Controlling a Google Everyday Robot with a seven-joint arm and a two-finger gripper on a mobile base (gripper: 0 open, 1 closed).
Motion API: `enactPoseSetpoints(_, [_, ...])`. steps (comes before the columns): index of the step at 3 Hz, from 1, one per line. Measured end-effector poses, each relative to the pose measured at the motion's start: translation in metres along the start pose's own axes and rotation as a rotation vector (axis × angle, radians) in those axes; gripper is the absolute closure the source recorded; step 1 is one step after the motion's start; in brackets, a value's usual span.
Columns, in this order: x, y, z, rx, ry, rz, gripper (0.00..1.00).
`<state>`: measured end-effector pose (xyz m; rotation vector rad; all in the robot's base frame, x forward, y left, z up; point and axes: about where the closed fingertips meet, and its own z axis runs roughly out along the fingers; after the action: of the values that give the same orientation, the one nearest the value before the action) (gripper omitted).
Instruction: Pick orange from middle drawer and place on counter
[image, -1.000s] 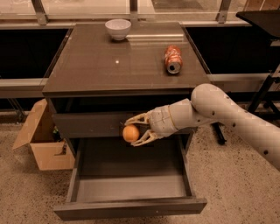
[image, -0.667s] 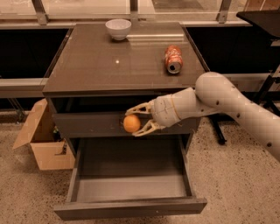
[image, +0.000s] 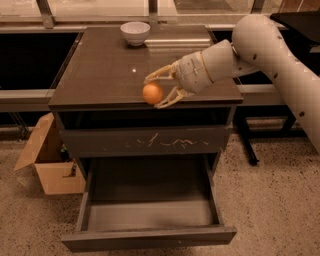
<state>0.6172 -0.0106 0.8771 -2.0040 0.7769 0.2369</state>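
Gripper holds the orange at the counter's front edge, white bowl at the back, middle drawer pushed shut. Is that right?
One thing is off: the camera view shows the middle drawer pulled out, not pushed shut. The rest holds: the gripper holds the orange at the front edge of the counter, with the white bowl at the back.

The pincer (image: 152, 92) reaches in from the right over the bench (image: 100, 75), its two fingers closed around the orange (image: 152, 94) near the front edge. Whether the fruit touches the top cannot be told. A white bowl (image: 135, 33) sits at the back. Below, under the scratched drawer (image: 150, 142), the middle drawer (image: 150, 239) stands pulled out. A cardboard box (image: 47, 160) rests on the floor at the left.
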Motion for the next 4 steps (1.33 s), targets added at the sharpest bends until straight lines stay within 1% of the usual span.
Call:
enactPoseSetpoints(1, [-0.001,-0.003,-0.001,0.003,-0.002,-0.003,1.0])
enactPoseSetpoints(2, [0.01,-0.014,0.004,0.029,0.024,0.008,1.0])
enactPoseSetpoints(3, [0.03,-0.042,0.009,0.061,0.045,0.012,1.0])
enactPoseSetpoints(4, [0.055,-0.081,0.012,0.128,0.052,0.065,1.0])
